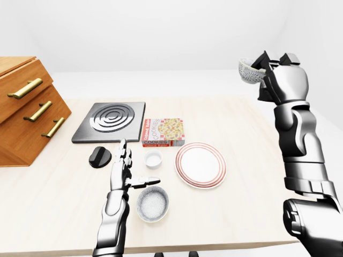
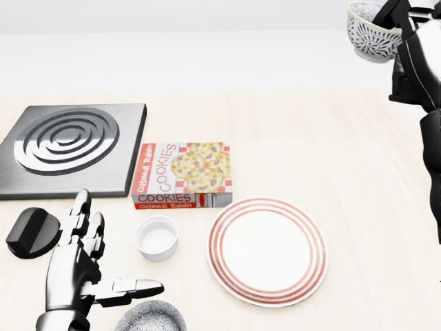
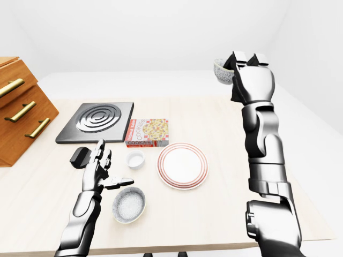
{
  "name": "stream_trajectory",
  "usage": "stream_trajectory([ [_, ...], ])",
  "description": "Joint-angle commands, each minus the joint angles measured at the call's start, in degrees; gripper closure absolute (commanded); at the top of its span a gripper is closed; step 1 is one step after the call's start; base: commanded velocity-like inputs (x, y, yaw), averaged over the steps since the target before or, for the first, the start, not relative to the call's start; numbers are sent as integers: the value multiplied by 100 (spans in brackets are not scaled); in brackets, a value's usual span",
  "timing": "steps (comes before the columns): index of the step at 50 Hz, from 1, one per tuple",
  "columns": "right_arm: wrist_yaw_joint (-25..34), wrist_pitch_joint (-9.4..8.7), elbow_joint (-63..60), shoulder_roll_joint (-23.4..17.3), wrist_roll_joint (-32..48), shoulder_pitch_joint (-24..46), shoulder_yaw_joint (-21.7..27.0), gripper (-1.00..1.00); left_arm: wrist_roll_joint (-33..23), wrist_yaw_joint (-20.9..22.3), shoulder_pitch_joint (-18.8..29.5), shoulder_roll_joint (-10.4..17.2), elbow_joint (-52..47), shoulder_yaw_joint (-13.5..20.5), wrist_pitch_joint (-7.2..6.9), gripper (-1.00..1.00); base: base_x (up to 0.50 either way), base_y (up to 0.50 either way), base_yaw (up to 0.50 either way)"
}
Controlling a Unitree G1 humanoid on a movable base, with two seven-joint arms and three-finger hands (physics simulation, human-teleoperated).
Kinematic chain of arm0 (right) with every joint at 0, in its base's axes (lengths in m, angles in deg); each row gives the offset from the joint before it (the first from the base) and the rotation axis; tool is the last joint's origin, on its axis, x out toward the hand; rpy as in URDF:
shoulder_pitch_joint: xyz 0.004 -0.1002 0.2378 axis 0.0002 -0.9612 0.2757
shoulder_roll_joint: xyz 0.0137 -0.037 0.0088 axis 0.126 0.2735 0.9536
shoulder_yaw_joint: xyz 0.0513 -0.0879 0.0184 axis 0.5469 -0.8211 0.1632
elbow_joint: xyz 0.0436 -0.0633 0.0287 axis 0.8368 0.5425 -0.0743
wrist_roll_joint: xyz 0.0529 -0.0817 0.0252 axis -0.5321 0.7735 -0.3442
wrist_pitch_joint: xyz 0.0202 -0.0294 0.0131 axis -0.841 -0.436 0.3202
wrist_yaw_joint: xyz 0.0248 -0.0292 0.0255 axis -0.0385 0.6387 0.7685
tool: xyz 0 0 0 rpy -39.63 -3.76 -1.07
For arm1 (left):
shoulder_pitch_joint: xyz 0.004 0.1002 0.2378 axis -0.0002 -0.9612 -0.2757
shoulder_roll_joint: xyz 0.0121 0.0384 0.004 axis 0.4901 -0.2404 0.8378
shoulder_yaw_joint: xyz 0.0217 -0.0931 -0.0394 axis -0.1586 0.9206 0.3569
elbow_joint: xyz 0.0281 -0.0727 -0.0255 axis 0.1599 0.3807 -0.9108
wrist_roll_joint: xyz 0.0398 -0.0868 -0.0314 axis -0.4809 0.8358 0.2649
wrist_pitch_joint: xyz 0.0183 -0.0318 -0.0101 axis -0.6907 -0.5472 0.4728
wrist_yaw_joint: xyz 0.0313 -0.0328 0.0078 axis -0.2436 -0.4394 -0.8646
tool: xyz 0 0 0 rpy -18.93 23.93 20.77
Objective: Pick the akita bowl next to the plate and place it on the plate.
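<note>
While the right hand [image 1: 278, 75] grips the akita bowl [image 1: 250, 70] by its rim high to the right of the plate [image 1: 200, 164], the left hand [image 1: 122, 166] hovers open beside a second bowl [image 1: 152, 204]. In the head view the held bowl looks rigid, light, breakable, best pinched at the rim.

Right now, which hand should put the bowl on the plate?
Right. The right hand already holds the patterned white akita bowl raised above the table; the left hand is open and empty left of the red-ringed white plate.

Glossy silver-and-black segmented arms, five-finger left hand [image 2: 81, 265]
</note>
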State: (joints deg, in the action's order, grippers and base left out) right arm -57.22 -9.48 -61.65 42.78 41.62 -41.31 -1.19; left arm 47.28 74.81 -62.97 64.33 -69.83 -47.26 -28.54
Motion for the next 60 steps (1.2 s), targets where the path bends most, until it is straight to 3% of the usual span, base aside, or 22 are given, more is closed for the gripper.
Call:
stream_trajectory([
  [1,904,0,-1617,390,-961,-220,104,100,-7,-9,-4,-5,-31,-9,-20,-100,0,0,0],
  [12,1571,0,-2915,951,-1113,-555,-88,100,10,8,14,0,69,11,73,-100,0,0,0],
  [14,1684,0,-3142,1072,-1117,-619,-146,100,3,-26,-2,-5,-94,-11,-72,-100,0,0,0],
  [16,1814,0,-3371,1201,-1128,-685,-203,100,6,-19,7,-3,-65,-4,-50,-100,0,0,0],
  [17,1836,0,-3474,1266,-1110,-760,-243,100,17,12,25,7,85,22,78,-100,0,0,0],
  [22,1959,0,-3865,1606,-966,-1112,-445,100,17,-3,16,3,1,9,5,-100,0,0,0],
  [27,1873,0,-3789,1745,-801,-1231,-538,100,15,-24,-13,-3,-163,-7,-126,-100,0,0,0],
  [28,1878,0,-3802,1767,-771,-1269,-553,100,18,-16,-3,-2,-117,1,-92,-100,0,0,0],
  [30,1839,0,-3774,1782,-722,-1315,-560,100,10,-43,-11,-10,-231,-17,-195,-100,0,0,0],
  [32,1798,0,-3741,1794,-687,-1389,-556,100,17,10,8,-1,23,15,37,-100,0,0,0],
  [34,1692,0,-3691,1811,-604,-1540,-563,100,23,18,15,4,77,22,82,-100,0,0,0],
  [35,1685,0,-3729,1847,-576,-1634,-580,100,32,44,36,14,209,42,192,-100,0,0,0],
  [38,1492,0,-3696,1926,-388,-1895,-641,100,23,-7,8,5,-49,8,-37,-100,0,0,0],
  [42,1063,0,-3527,2030,107,-2314,-777,100,20,-7,-4,-3,-41,3,-14,-100,0,0,0],
  [43,992,0,-3482,2050,183,-2360,-787,100,23,15,1,2,51,15,71,-100,0,0,0],
  [45,894,0,-3398,2075,286,-2407,-797,100,19,-39,-25,-11,-215,-18,-165,-100,0,0,0],
  [47,738,0,-3286,2054,432,-2417,-797,100,16,-35,-22,-9,-212,-16,-168,-100,0,0,0],
  [48,632,0,-3188,2045,493,-2420,-791,100,24,2,-2,-1,-49,8,-26,-100,0,0,0],
  [52,439,0,-2999,2007,617,-2463,-769,100,26,20,11,1,90,19,97,-100,0,0,0],
  [57,283,0,-2926,2011,715,-2542,-773,100,29,8,-1,0,29,11,48,-100,0,0,0],
  [58,132,0,-2855,2000,835,-2574,-785,100,30,20,7,4,89,17,99,-100,0,0,0],
  [60,157,0,-2930,2031,834,-2627,-796,100,31,6,-7,0,4,7,30,-100,0,0,0],
])
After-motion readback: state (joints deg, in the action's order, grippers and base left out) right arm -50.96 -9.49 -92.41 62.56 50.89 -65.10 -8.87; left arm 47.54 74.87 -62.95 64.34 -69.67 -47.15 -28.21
